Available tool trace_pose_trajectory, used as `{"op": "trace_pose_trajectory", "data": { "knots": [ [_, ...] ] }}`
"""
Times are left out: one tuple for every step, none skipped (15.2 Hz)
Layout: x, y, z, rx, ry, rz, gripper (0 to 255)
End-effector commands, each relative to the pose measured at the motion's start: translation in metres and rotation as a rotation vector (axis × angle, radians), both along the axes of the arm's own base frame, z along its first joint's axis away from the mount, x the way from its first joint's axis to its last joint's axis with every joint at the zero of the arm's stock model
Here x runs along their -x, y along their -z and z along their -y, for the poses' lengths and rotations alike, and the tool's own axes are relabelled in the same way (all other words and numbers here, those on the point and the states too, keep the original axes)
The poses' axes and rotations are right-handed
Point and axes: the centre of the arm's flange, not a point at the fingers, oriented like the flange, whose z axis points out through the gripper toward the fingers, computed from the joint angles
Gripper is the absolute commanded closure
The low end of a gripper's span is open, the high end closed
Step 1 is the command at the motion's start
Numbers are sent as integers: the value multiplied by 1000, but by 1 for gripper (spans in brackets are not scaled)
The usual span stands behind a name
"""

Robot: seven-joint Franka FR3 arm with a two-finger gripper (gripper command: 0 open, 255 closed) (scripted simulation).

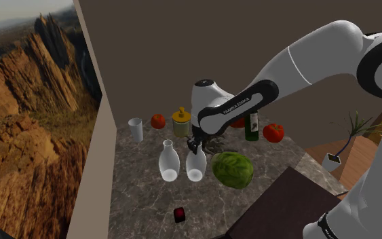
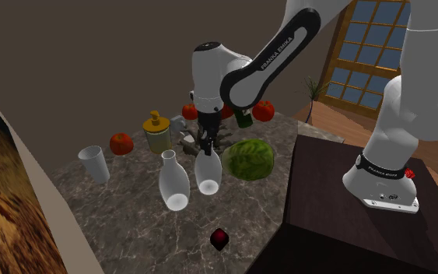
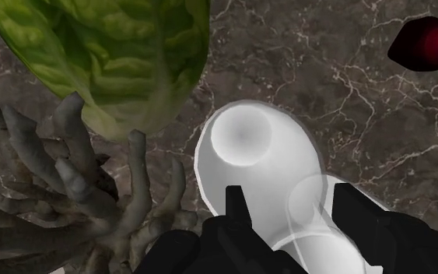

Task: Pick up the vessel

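Vessel [image 1: 195,165], white and narrow-necked, upright on the marble tabletop [image 1: 142,197], directly under the black gripper [image 1: 195,147]. Fingers spread to either side of the neck, apparently not yet pinching. Aimed straight down, likely for the sake of that slim neck, the one part narrow enough to clasp. Just beside: twin white vessel [image 1: 169,163] and leafy green head [image 1: 232,170], hence little room for a sideways reach. Behind, grey coral-like piece [image 3: 69,194]. Farther back, yellow jar [image 1: 180,122], tomato [image 1: 157,121], white cup [image 1: 136,129].
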Motion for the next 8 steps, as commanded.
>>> {"op": "trace_pose_trajectory", "data": {
  "knots": [
    [0, 1, 0, 1, 0, -2, 255],
    [0, 1, 1, 1, 0, -2, 255],
    [0, -5, 1, 1, 0, -2, 255],
    [0, -10, 1, 1, 0, -2, 255],
    [0, -15, 1, 1, 0, -2, 255],
    [0, -21, 1, 1, 0, -2, 255],
    [0, -26, 1, 1, 0, -2, 255],
    [0, -31, 1, 1, 0, -2, 255]
  ]
}}
